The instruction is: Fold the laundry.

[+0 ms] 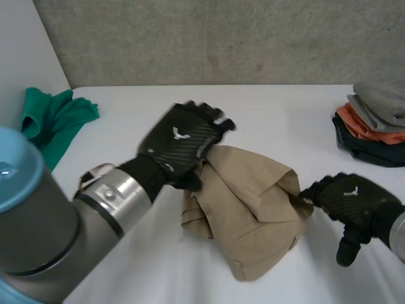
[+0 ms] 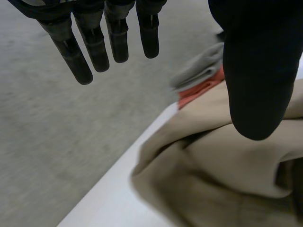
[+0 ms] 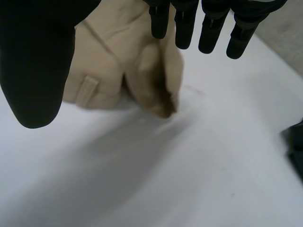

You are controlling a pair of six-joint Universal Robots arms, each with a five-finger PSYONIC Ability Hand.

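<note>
text: none readable
left hand [image 1: 183, 142]: white bird-like emblem on its back, no letters
right hand [image 1: 354, 197]: same white emblem

White table [image 1: 285, 117]: tan garment [image 1: 253, 209], green cloth [image 1: 54, 120], folded stack [image 1: 373, 126].

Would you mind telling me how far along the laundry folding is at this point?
Done: a folded stack sits at the far right. In hand: the tan garment lies bunched in the middle, the left robot hand open over its far-left edge, the right robot hand open at its right edge, neither gripping it. Left: finishing that garment, then the crumpled green garment at the left.
</note>
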